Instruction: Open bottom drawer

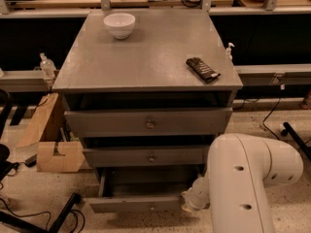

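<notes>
Bottom drawer [131, 205] partly out, gripper [189, 203] at its front's right end, grip impossible to tell.

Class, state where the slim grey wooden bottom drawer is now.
The bottom drawer sits lowest in the grey cabinet, pulled out under the mid-sized drawer, centre-low in the camera view; the gripper is at its right front corner.

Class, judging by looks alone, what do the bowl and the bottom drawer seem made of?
The bowl looks like glazed ceramic: white, glossy. The bottom drawer is probably painted wood: flat matt grey boards, with a small metal-looking knob. The gripper sits at its front's right end.
</notes>
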Controlling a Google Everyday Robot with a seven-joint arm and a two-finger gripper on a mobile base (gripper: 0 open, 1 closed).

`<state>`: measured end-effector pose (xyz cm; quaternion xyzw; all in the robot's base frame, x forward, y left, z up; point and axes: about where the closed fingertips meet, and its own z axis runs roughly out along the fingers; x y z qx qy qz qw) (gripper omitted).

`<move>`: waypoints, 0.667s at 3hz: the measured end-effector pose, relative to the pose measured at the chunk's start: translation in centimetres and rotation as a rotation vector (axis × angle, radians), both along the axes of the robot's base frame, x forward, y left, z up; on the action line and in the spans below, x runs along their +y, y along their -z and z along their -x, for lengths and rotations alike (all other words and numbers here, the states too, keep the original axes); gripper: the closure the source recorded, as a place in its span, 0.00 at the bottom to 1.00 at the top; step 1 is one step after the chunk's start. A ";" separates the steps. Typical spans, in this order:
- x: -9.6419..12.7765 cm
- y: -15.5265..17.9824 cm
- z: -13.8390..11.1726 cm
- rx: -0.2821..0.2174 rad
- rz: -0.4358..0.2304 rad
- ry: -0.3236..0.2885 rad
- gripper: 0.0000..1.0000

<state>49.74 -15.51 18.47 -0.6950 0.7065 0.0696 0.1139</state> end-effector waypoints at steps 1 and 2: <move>0.0 0.0 0.0 0.000 0.000 0.000 0.73; 0.0 0.0 0.0 0.000 0.000 0.000 0.50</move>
